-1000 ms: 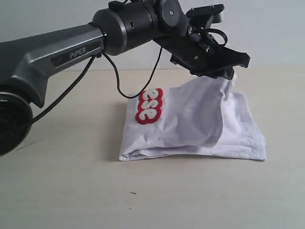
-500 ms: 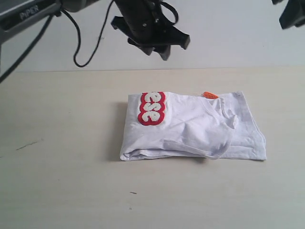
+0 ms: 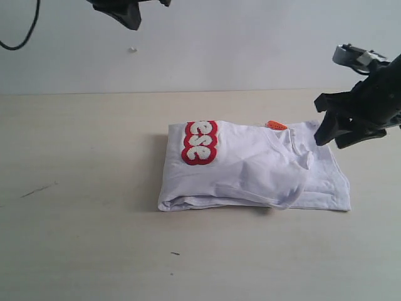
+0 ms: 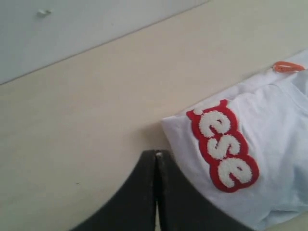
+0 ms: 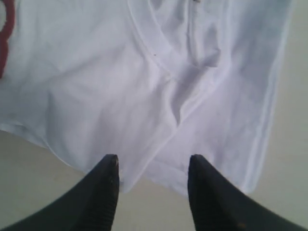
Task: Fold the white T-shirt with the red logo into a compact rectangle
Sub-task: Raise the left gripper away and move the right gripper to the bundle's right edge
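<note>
The white T-shirt (image 3: pixel 250 166) lies folded in a rumpled rectangle in the middle of the table, with the red logo (image 3: pixel 199 143) showing on its left part and an orange neck tag (image 3: pixel 276 125) at its far edge. My left gripper (image 3: pixel 128 15) is high above the table at the upper left, well clear of the shirt. In the left wrist view it (image 4: pixel 156 155) is shut and empty, above the table beside the logo (image 4: pixel 222 147). My right gripper (image 3: pixel 333 139) hovers at the shirt's right edge. It (image 5: pixel 153 163) stands open over the shirt's hem (image 5: pixel 144 82), holding nothing.
The beige table (image 3: pixel 81 238) ends at a pale wall (image 3: pixel 250 50) behind. A black cable (image 3: pixel 19 37) hangs at the upper left. A small dark scuff (image 3: pixel 37 189) marks the table's left side.
The left gripper let go of the shirt flap, which dropped flat, then rose up and left and shut. The right gripper came down to the shirt's right edge and opened.
</note>
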You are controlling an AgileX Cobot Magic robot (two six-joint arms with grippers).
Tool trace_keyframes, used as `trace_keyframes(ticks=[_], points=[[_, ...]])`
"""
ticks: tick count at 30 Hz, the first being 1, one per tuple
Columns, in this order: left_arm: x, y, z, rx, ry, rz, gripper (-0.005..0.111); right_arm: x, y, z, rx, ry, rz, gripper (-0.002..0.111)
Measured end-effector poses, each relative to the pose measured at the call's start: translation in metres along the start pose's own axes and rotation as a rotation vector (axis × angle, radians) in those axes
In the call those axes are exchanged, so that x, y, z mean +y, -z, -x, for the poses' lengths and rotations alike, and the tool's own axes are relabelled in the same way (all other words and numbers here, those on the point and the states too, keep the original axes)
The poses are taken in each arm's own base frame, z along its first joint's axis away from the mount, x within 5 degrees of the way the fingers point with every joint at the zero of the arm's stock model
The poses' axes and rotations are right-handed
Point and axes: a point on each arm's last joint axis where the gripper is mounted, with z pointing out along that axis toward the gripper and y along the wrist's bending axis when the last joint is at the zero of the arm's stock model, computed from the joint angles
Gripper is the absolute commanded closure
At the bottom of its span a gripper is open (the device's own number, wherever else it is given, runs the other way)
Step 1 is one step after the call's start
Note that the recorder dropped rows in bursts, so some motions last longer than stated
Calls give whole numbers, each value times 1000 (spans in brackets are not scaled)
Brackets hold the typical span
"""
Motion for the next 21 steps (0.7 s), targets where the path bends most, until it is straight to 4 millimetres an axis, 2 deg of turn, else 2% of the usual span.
trace_keyframes(ticks=[4, 10, 14, 21], points=[[12, 5, -11, -2, 19, 13, 106, -3, -18, 2, 11, -3, 61, 61], [22, 2, -27, 3, 34, 26, 106, -13, -33, 6, -22, 24, 25, 50], [24, -2, -37, 15, 32, 32, 106, -18, -38, 12, -75, 17, -12, 50], [28, -2, -41, -2, 25, 48, 106, -31, -67, 8, -28, -48, -15, 50]])
